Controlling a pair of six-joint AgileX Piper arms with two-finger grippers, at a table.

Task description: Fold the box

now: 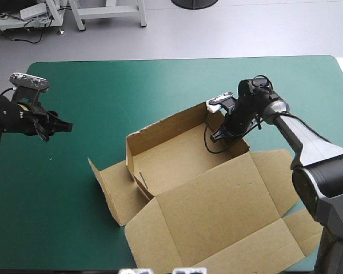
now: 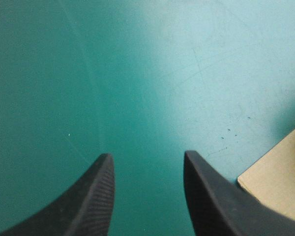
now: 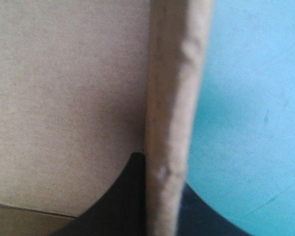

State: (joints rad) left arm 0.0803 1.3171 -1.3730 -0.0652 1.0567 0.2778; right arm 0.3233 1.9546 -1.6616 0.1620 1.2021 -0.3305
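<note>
Box position: the brown box point(image 1: 200, 188) lies on the teal-green cover point(image 1: 103, 85), from the table's middle to its near edge and right of centre.
Box form: partly raised, an open tray with the lid flat.
Far wall point(image 1: 166, 123): upright, facing the table's far edge.
Left wall point(image 1: 130, 151): upright, joined to the far wall at the corner.
Right wall point(image 1: 240, 145): upright, its far end under the right arm's wrist.
Lid point(image 1: 217, 217): flat on the cover, reaching the table's near edge, with a side flap point(image 1: 274, 171) lying out toward the right edge.
Left flap point(image 1: 111, 188): folded outward, lying toward the table's left edge.
Right gripper point(image 1: 217, 136): at the tray's far right corner, pointing down. In the right wrist view this gripper point(image 3: 160, 169) straddles the wall's top edge point(image 3: 174, 98), one black finger on the board side, the other on the cover side point(image 3: 255, 98). The fingers are all but closed, with the board pinched between them.
Left gripper point(image 1: 66, 127): over bare cover near the table's left edge, well apart from the box.
Left gripper state: in the left wrist view its fingers point(image 2: 147, 160) stand apart with only the cover point(image 2: 137, 73) between them, holding nothing.
Board near left gripper: a brown corner of the box point(image 2: 280, 172) shows beside one finger. Contact: none visible.
</note>
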